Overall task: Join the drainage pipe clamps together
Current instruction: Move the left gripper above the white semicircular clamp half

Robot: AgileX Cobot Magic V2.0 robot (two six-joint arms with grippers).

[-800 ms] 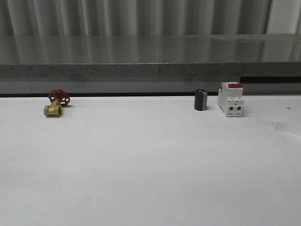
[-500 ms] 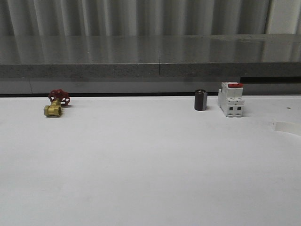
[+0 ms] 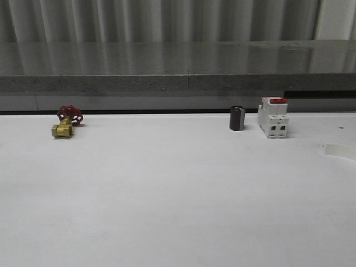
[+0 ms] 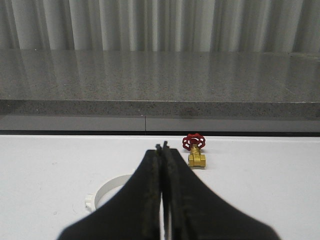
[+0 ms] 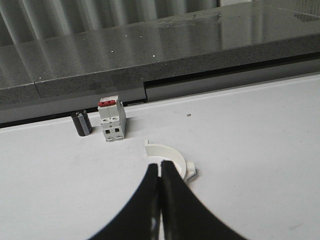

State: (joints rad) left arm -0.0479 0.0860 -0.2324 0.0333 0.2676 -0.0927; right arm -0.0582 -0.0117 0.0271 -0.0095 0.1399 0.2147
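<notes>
Sitting pinched closed, the left claw [image 4: 163,150] and right claw [image 5: 160,172] are each hovering just short of a clamp half [image 4: 107,192] [image 5: 167,155], so descending unopened is risking shoving them away.

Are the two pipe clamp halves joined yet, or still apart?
Apart. One clamp half lies on the table beyond the shut left gripper; the other clamp half lies beyond the shut right gripper, near the switch.

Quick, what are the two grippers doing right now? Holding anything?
Left gripper: shut, holding nothing.
Right gripper: shut, holding nothing.
</notes>
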